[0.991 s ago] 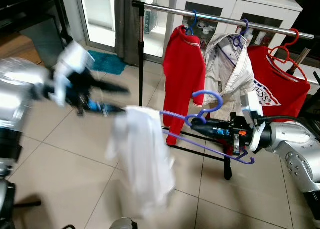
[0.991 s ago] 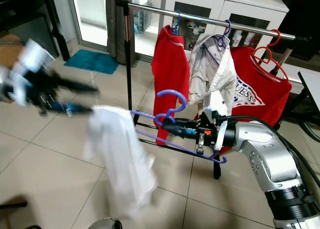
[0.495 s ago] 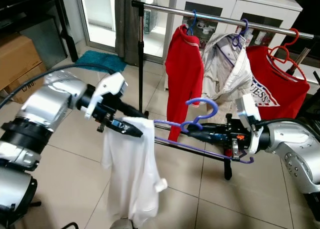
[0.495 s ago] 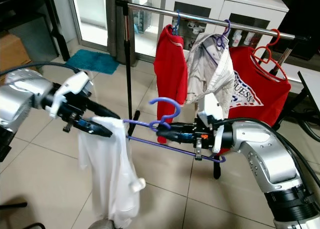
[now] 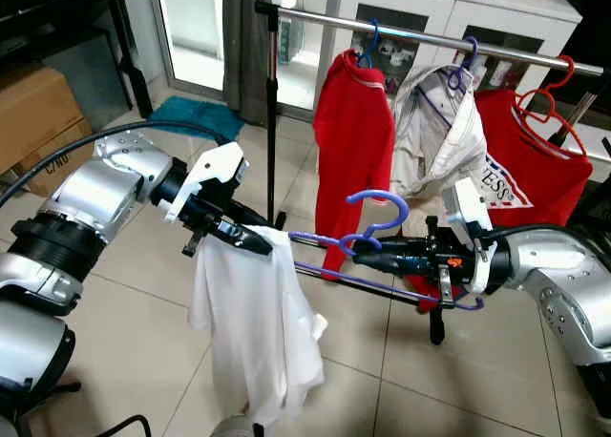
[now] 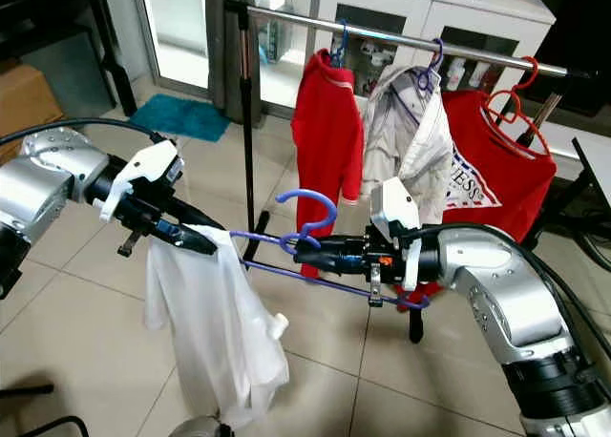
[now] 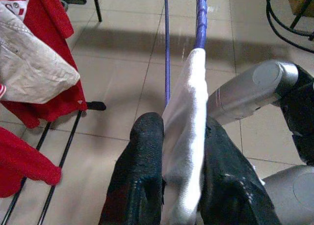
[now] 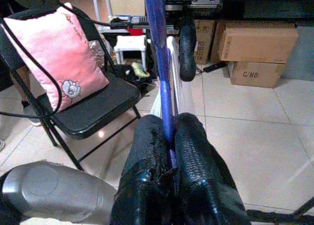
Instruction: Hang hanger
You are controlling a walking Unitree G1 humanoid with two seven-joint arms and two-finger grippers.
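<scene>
We hold a purple plastic hanger (image 5: 382, 256) level in front of us, over the beige tiled floor (image 5: 143, 322); our right claw (image 5: 368, 261) is clamped narrow on it just under the hook, and the right wrist view shows both black fingers (image 8: 147, 151) pressed against the purple bar; the hook curls upward, well below the metal clothes rail (image 5: 430, 38); our left claw (image 5: 250, 243) is at the hanger's far end, pinched narrow on the white cloth garment (image 5: 258, 332) that drapes over that end and hangs down toward the floor; the left wrist view shows the white cloth squeezed between the two fingers (image 7: 144, 156), with the purple bar running on beyond them; behind the hanger the rail carries three garments on their own hangers: a red top (image 5: 351, 141) on a blue hook, a white jacket (image 5: 441, 136) on a purple hook, and a red printed shirt (image 5: 530, 160) on a red hanger; a brown cardboard box (image 5: 33, 113) sits at the left by the wall; the right wrist view looks past the fingers to a black folding chair (image 8: 93, 107) with a pink cushion (image 8: 59, 53) on it.
</scene>
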